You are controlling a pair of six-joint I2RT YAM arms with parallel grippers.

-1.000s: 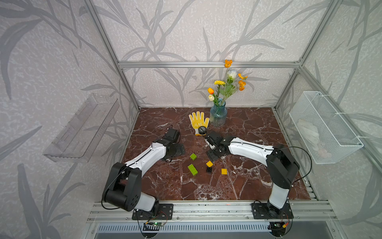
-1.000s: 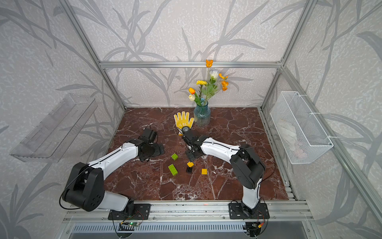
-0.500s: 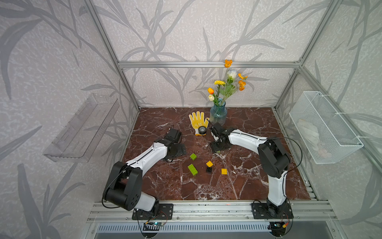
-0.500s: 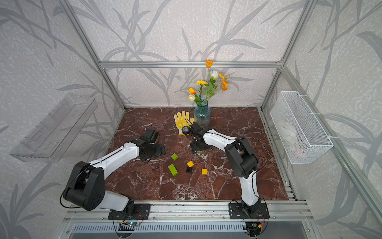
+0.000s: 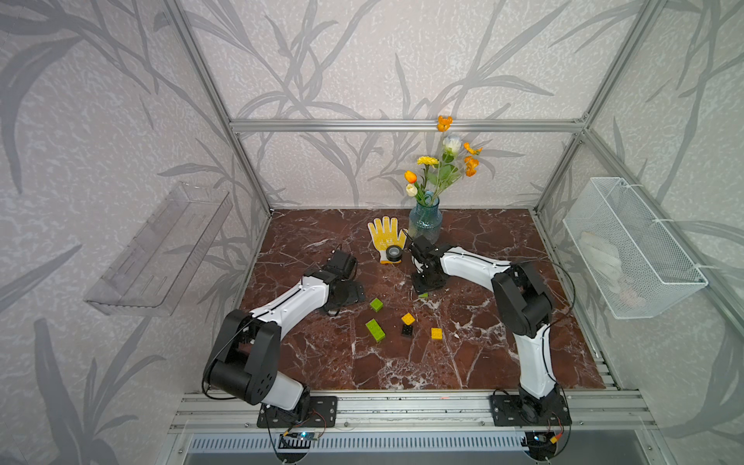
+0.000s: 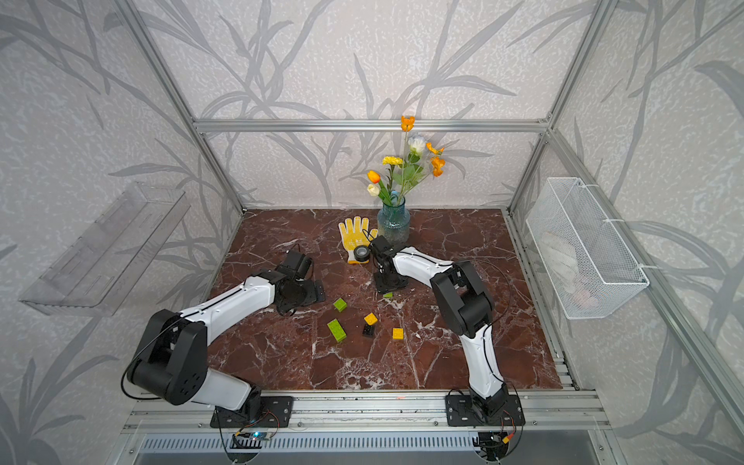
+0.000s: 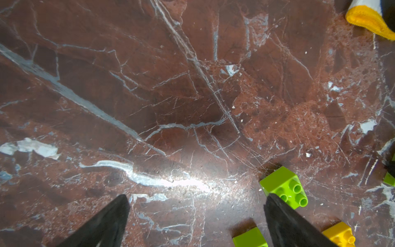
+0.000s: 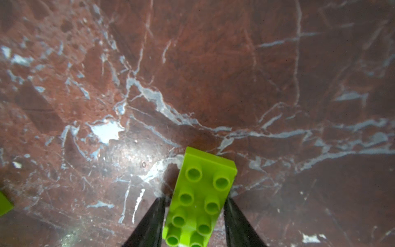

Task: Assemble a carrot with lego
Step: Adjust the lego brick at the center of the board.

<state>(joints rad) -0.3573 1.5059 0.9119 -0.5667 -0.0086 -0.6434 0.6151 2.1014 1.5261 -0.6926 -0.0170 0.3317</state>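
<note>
In both top views, the right gripper (image 5: 423,286) is hanging low over the marble table (image 6: 443,362), with five loose bricks (image 5: 407,330) lying apart nearby. In the left wrist view, the left gripper (image 7: 196,198) is gaping wide beside the short green brick (image 7: 284,188). In the right wrist view, black fingers (image 8: 237,220) are closing on a long green brick (image 8: 201,196) from its sides.

The long lime-green brick (image 8: 201,196) is smooth glossy plastic, the tabletop (image 8: 235,74) polished white-veined red-brown marble throwing glare, the glove (image 5: 386,237) matt yellow knitted cloth, and the vase (image 5: 424,220) bluish textured glass.
</note>
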